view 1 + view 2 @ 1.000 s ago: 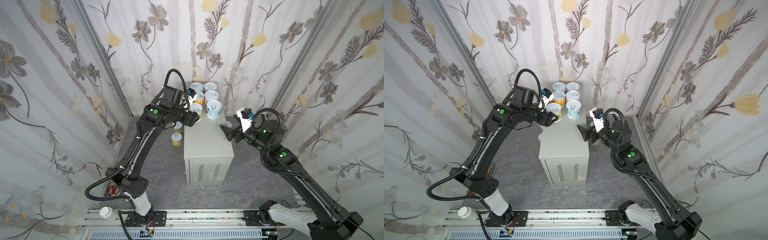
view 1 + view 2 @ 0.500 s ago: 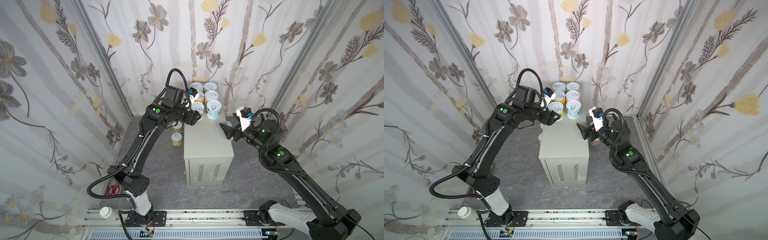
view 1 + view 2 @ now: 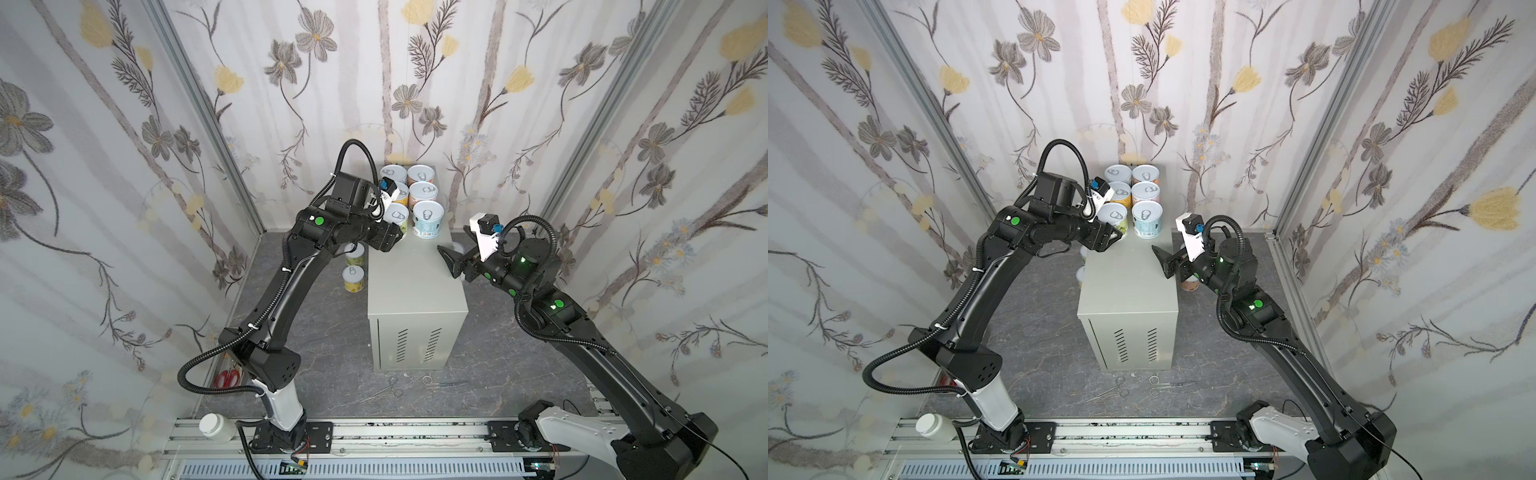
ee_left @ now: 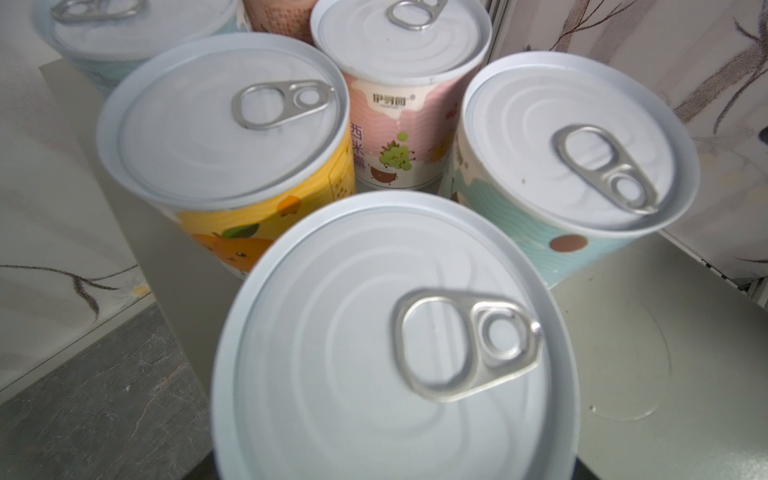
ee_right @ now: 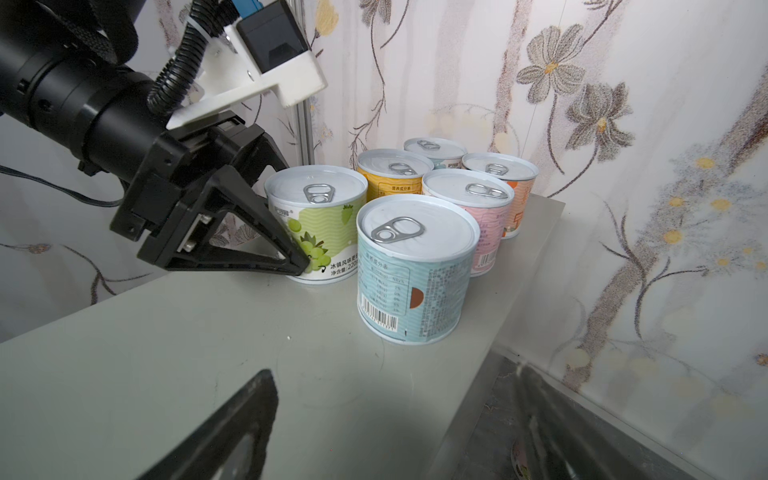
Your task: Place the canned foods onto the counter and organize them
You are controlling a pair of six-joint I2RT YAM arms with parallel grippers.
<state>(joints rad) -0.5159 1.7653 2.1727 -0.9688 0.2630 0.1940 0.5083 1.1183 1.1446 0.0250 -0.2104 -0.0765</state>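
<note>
Canned foods [image 5: 415,266] (rear labels half-hidden)

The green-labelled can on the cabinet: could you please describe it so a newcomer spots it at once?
Find the tall grey cabinet; six cans stand grouped at the far end of its top. The green can is in the nearest row, beside the light-blue can, and alone has a green label.

Cans [image 5: 417,270]: white-coated metal lids [image 4: 232,124] with a soft sheen and silvery pull tabs, smooth printed paper labels [image 5: 415,299]. Counter [image 5: 145,353] under them is light-grey painted metal, matt and smooth, with faint ring marks. Floor [image 3: 332,340] around the counter looks like dark veined stone with a dull finish.
</note>
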